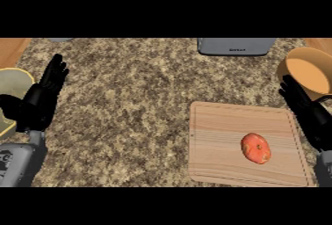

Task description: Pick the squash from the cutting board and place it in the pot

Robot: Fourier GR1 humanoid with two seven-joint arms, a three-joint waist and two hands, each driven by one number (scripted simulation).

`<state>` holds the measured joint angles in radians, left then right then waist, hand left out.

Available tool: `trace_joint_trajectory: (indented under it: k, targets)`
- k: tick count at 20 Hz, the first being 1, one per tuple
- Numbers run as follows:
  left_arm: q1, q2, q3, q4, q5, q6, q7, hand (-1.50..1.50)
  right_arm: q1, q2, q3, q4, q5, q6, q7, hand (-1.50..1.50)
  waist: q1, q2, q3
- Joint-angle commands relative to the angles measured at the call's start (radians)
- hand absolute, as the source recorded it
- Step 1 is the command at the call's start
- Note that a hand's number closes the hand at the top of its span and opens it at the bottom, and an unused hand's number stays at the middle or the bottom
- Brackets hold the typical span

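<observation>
Squash (pixel 256 148) is seen as a small orange-red oval with paler blotches. It is laid flat on the right half of the wooden cutting board (pixel 220 145), untouched. Pot (pixel 304 72), tan inside, is set on the speckled bench (pixel 142 96) by the board's far right corner. Left hand (pixel 42 96) is held open at the left edge, fingers up. Right hand (pixel 304 110) is open beside the board, below the pot.

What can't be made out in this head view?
Grey object: cut by the top edge, kind unclear.
Tan pot: right side past the frame edge, near rim behind the right hand.
Pale round vessel: mostly off the left edge, partly behind the left hand.
Squash: underside hidden against the cutting board.
</observation>
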<state>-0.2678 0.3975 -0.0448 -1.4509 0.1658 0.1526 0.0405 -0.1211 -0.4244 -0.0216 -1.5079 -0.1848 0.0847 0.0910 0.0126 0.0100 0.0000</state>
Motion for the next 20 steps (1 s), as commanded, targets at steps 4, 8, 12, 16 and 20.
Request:
trace_joint_trajectory:
  k: [4,8,12,16,20]
  targets:
    - [0.022,-0.072,-0.048,-0.009,0.033,-0.015,0.036,0.0,-0.042,0.073,0.276,-0.058,-0.194,0.445,-0.031,-1.5,0.064,0.001,0.004]
    - [0.041,-0.136,-0.088,0.01,0.069,-0.023,0.08,0.0,-0.237,-0.094,0.275,-0.245,0.068,0.525,-0.229,1.5,0.046,-0.034,0.003]
    - [0.047,-0.161,-0.088,-0.042,0.073,0.022,0.131,0.0,-0.099,-0.094,0.15,-0.141,-0.046,0.684,-0.636,-1.5,0.001,-0.008,0.01]
    - [0.061,-0.164,-0.083,-0.074,0.07,0.042,0.145,0.0,-0.113,-0.222,0.061,-0.091,0.006,0.805,-0.857,-1.5,0.005,-0.005,0.008]
    - [0.1,-0.175,-0.123,-0.124,0.057,0.039,0.154,0.0,-0.176,-0.383,0.003,-0.052,0.144,0.729,-0.913,-1.5,0.026,-0.004,0.007]
